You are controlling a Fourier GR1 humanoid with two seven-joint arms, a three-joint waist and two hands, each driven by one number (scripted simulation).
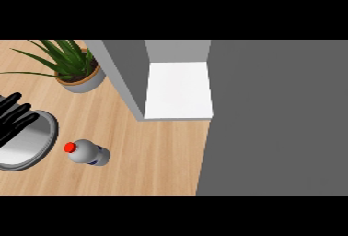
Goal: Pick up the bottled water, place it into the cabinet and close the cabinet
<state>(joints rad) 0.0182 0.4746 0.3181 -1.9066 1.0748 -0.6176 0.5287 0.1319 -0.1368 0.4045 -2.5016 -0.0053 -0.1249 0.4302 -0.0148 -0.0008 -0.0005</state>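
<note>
The water bottle [88, 153], clear with a red cap and a blue label band, stands on the wooden counter [156, 156] at the lower left. The cabinet [178, 90] sits at the top middle with a white shelf showing inside grey walls. Its grey door [279, 120] is swung open and fills the right side of the view. My left hand [14, 116] shows at the left edge with fingers straight, over a metal bowl and left of the bottle, apart from it. My right hand does not show.
A round metal bowl [31, 147] lies at the left edge, close to the bottle. A potted plant [71, 64] with long green leaves stands at the upper left beside the cabinet's wall.
</note>
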